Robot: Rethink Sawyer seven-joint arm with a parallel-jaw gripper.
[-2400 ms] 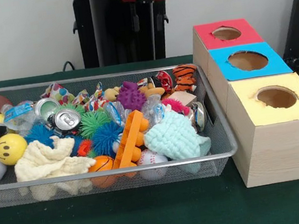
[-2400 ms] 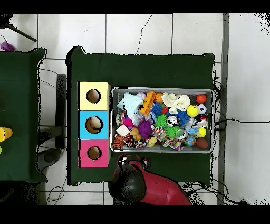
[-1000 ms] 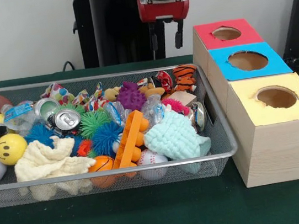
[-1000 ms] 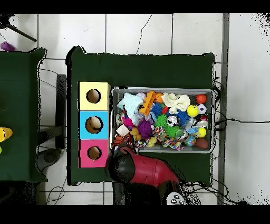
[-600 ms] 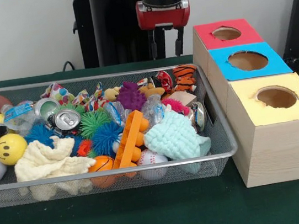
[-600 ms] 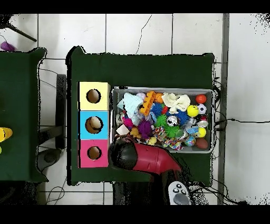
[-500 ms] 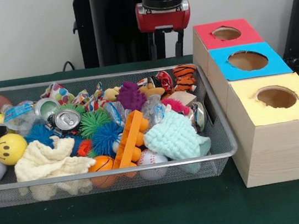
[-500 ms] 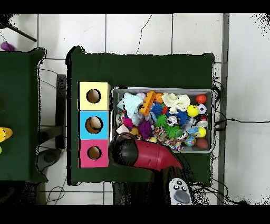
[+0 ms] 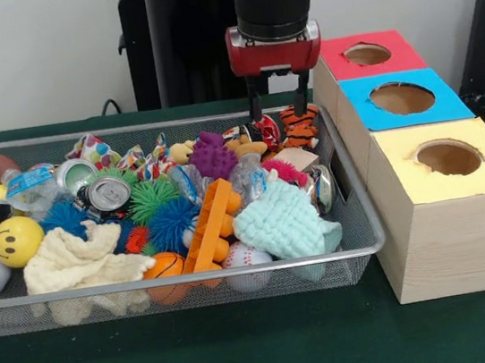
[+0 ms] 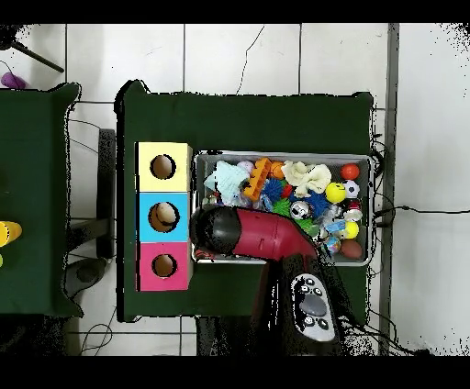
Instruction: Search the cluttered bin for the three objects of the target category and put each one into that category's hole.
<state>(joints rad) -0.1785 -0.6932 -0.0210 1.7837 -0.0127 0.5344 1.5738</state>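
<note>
The gripper (image 9: 279, 113) hangs open and empty just above the striped tiger toy (image 9: 300, 125), at the bin's (image 9: 373, 240) corner nearest the 3 boxes (image 9: 402, 98). Nothing is lifted yet; the sorting looks barely begun.
</note>
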